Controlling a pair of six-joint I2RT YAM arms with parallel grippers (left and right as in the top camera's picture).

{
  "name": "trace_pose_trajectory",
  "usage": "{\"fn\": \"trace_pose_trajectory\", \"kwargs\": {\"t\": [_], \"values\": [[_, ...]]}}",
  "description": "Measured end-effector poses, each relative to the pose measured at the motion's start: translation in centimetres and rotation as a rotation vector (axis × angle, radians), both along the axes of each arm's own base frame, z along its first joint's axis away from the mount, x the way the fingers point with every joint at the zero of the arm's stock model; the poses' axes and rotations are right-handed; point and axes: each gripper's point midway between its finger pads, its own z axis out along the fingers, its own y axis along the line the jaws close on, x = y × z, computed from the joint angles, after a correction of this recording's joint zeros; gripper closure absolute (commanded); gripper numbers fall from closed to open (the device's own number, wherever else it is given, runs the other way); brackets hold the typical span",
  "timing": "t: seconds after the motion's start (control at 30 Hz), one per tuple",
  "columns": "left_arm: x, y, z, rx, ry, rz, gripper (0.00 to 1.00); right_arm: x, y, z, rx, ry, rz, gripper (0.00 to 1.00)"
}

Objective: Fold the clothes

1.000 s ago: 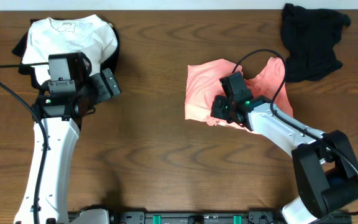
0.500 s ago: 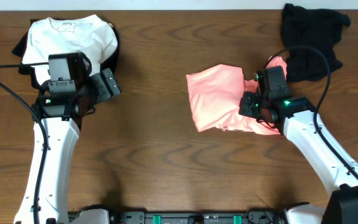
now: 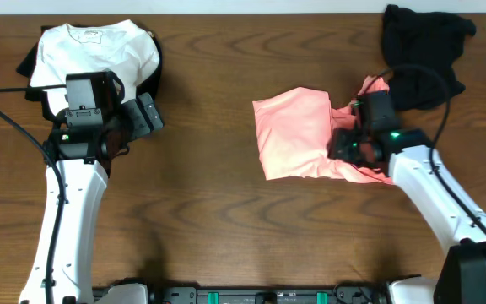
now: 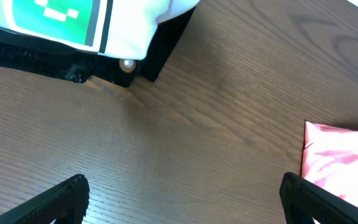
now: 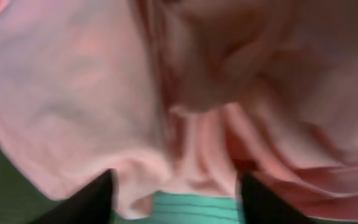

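Salmon-pink cotton T-shirt lies bunched mid-right on the wooden counter. White T-shirt far left; crumpled black garment far right, just beyond the right tool. That tool was shut a second ago; it now stands parted, pink folds against it, nothing pinched. Left tool wide, empty. White shirt's neck label too small to read.

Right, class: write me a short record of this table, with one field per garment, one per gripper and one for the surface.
surface: brown wooden table
salmon-pink T-shirt: right of centre, flat on its left side, bunched on its right
white T-shirt: far-left corner, lying on a dark garment
black clothes: crumpled heap, far-right corner
left gripper: open, over bare wood beside the white T-shirt
right gripper: open, fingers apart at the bunched side of the salmon-pink T-shirt
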Motion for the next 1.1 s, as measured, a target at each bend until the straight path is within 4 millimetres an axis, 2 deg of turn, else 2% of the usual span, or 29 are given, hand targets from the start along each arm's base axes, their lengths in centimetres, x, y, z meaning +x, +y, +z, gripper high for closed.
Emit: {"fn": "trace_pose_trajectory", "kwargs": {"t": [0.07, 0.2, 0.3, 0.4, 0.47, 0.6, 0.8, 0.97, 1.1], "values": [[0.0, 0.0, 0.0, 0.0, 0.0, 0.0, 0.02, 0.8, -2.2, 0.6, -0.01, -0.024, -0.029, 0.12], [0.0, 0.0, 0.0, 0.0, 0.0, 0.0, 0.02, 2.7, -6.8, 1.9, -0.051, -0.11, -0.065, 0.12], [0.0, 0.0, 0.0, 0.0, 0.002, 0.0, 0.02, 3.5, -11.0, 2.5, -0.105, -0.16, -0.092, 0.12], [-0.1, 0.0, -0.1, 0.0, 0.006, 0.0, 0.02, 4.1, -13.8, 2.9, -0.164, -0.209, -0.062, 0.12], [-0.1, 0.0, -0.1, 0.0, 0.007, 0.0, 0.02, 4.4, -14.9, 2.9, -0.194, -0.228, -0.019, 0.13], [-0.2, 0.0, -0.1, -0.001, 0.008, 0.0, 0.02, 4.5, -15.6, 1.8, -0.224, -0.224, 0.085, 0.15], [-0.3, 0.0, -0.2, -0.001, 0.015, 0.0, 0.02, 4.7, -14.8, 0.2, -0.198, -0.213, 0.19, 0.15], [-0.3, 0.0, -0.2, -0.001, 0.015, 0.0, 0.02, 5.0, -14.2, -1.0, -0.131, -0.217, 0.217, 0.14], [-0.3, 0.0, -0.2, -0.001, 0.015, 0.0, 0.02, 5.4, -14.6, -2.3, -0.055, -0.238, 0.213, 0.14]]}}
